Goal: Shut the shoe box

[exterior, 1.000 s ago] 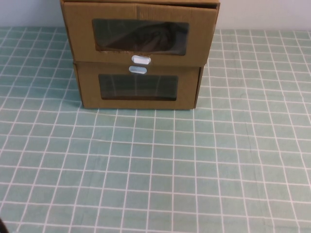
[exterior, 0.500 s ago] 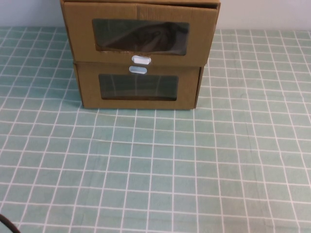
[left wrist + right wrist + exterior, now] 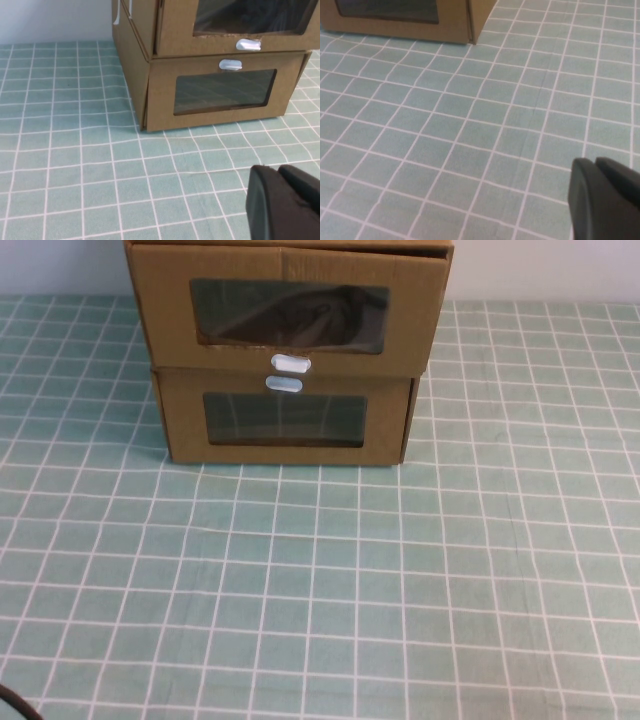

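**Nothing moved near the box; drawer not yet pushed in**

High view. Compared with a second ago, the boxes sit exactly as they did. The only change is a thin dark sliver (image 3: 14,706) at the lower left corner, a little more in frame than before. It is probably part of the left arm or its cable, though I cannot tell which. No claw shows here. My reading is that the task is barely started and the approach is only beginning.

The shoe box (image 3: 290,310) is at the far middle of the checked cloth (image 3: 400,590), stacked on a second cardboard box (image 3: 285,420). It is brown, with a ragged-edged clear window showing something dark inside. Its white pull tab (image 3: 290,363) sits below the window. Its front overhangs the lower box, so the drawer looks pulled out.

Left wrist view. The left claw (image 3: 278,172) is low over the cloth, well apart from both boxes. I cannot tell whether it is open or closed. The shoe box front juts forward past the lower front.

Right wrist view. The right claw (image 3: 595,162) is over bare cloth, well away from the boxes. Its opening cannot be told either. Only the lower box's corner shows.
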Tool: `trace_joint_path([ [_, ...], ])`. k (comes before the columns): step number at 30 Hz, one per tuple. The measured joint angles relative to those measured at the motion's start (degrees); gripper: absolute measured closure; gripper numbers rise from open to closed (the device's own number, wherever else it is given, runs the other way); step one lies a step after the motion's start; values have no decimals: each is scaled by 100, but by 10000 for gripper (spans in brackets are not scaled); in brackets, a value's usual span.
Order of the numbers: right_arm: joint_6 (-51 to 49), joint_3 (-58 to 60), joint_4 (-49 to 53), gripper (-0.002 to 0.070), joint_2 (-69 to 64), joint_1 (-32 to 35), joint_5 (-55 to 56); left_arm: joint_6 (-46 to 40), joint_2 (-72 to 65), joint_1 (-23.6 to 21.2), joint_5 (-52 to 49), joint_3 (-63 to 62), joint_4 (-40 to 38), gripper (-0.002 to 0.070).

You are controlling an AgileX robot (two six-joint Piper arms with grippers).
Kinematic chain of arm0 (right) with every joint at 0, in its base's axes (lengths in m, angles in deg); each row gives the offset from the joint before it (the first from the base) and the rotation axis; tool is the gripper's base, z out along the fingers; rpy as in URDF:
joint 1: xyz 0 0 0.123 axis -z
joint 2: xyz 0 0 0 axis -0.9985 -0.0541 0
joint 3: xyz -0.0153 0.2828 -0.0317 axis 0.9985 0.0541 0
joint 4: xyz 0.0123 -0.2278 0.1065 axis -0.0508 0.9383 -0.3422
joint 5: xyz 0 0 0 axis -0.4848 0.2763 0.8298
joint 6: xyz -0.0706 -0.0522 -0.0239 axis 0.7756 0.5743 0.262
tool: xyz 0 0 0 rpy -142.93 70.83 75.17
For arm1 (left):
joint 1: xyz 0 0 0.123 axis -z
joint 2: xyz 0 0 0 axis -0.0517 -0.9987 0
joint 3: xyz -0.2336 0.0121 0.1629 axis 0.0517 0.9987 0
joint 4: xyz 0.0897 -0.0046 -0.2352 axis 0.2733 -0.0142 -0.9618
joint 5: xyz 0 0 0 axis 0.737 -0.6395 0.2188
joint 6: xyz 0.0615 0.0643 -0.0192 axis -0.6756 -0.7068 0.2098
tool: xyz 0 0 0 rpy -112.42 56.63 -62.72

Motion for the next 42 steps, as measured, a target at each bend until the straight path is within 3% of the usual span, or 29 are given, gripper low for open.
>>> trace_joint_path([
  [9, 0, 0, 0, 690, 0, 0, -10, 0, 493, 0, 73, 222, 87, 680],
  [14, 0, 0, 0, 690, 9, 0, -10, 16, 1053, 0, 843, 899, 640, 680],
  [21, 0, 0, 0, 690, 9, 0, -10, 773, 2025, 0, 1931, 2470, 1232, 680],
  [30, 0, 0, 0, 690, 9, 0, -10, 1784, 2083, 0, 1731, 3563, 1465, 680],
  [42, 0, 0, 0, 690, 9, 0, -10, 1911, 2096, 0, 1708, 3586, 1737, 680],
])
